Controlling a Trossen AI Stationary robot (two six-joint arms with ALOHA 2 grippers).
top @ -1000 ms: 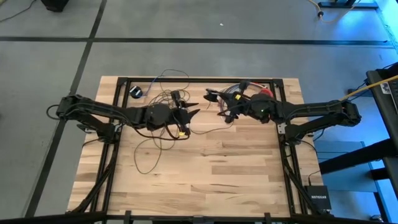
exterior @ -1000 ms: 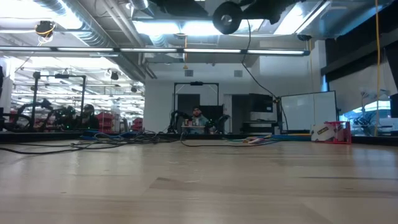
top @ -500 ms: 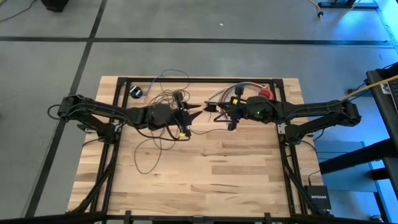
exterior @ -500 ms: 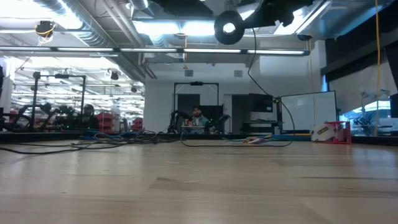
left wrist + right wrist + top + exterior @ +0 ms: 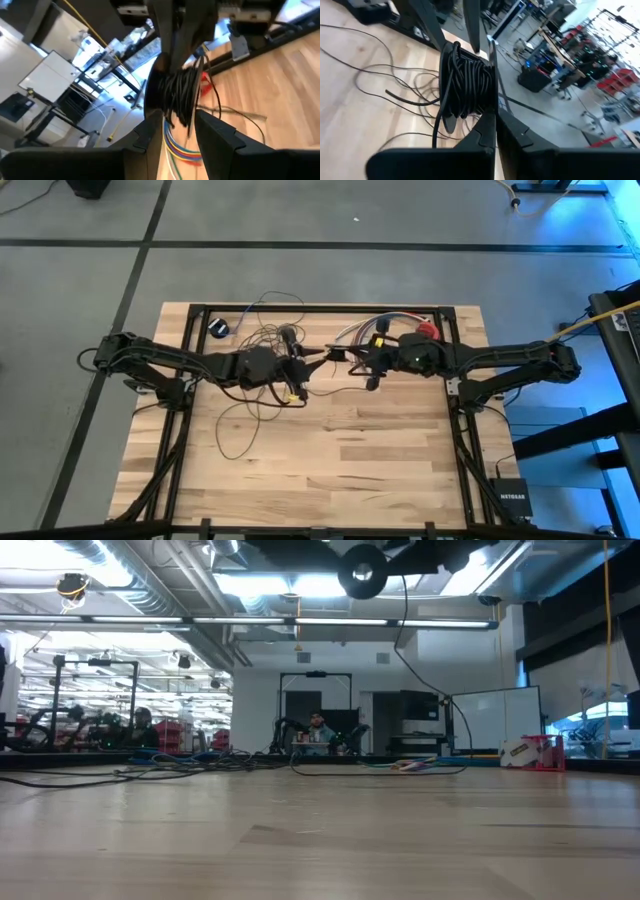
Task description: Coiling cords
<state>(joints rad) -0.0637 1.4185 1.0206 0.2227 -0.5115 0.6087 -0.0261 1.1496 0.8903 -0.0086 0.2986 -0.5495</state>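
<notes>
cords (image 5: 467, 82) wrapped around black spool in front of left pincer (image 5: 318, 357) fingers; right pincer (image 5: 345, 357) pressed together beside.

The table (image 5: 330, 470) has a light wooden plank top and stands on a grey floor (image 5: 90, 300) crossed by dark seam lines. A small black box (image 5: 512, 498) sits on the table's near right corner.

In the low view, the room beyond is a large open workshop. Exposed ducts (image 5: 150, 580) and pipes run along the ceiling, lit by long bright light panels (image 5: 290, 584). A whiteboard (image 5: 495, 720) stands at the right. A dark doorway frame (image 5: 316, 700) occupies the centre of the far wall, with a person (image 5: 317, 730) seated in front of it. Racks and red bins (image 5: 175, 730) fill the left side.
</notes>
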